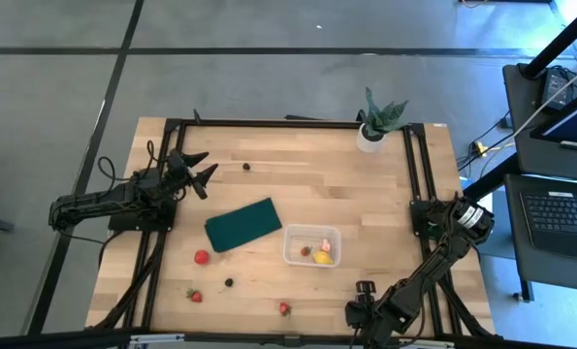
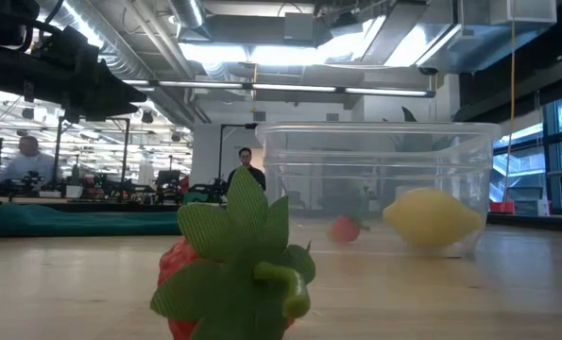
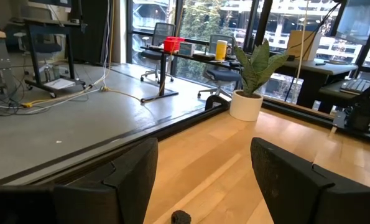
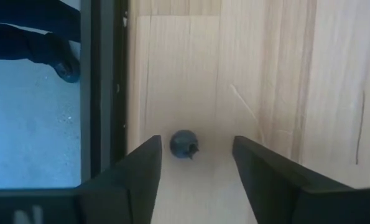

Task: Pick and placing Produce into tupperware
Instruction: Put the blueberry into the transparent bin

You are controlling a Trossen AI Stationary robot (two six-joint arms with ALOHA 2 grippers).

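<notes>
holding a yellow lemon [image 1: 322, 257] and red strawberry [image 1: 305, 251], clear rounded tupperware [image 1: 311, 233], left tool [image 1: 203, 169] spread, right tool [image 4: 194, 163] spread

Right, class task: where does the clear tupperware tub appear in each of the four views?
High view: tupperware right of centre, beside the green pad.
Low view: right of centre, behind a strawberry.
Left wrist view: absent.
Right wrist view: absent.
Shared landmark: the lemon inside it.
</notes>
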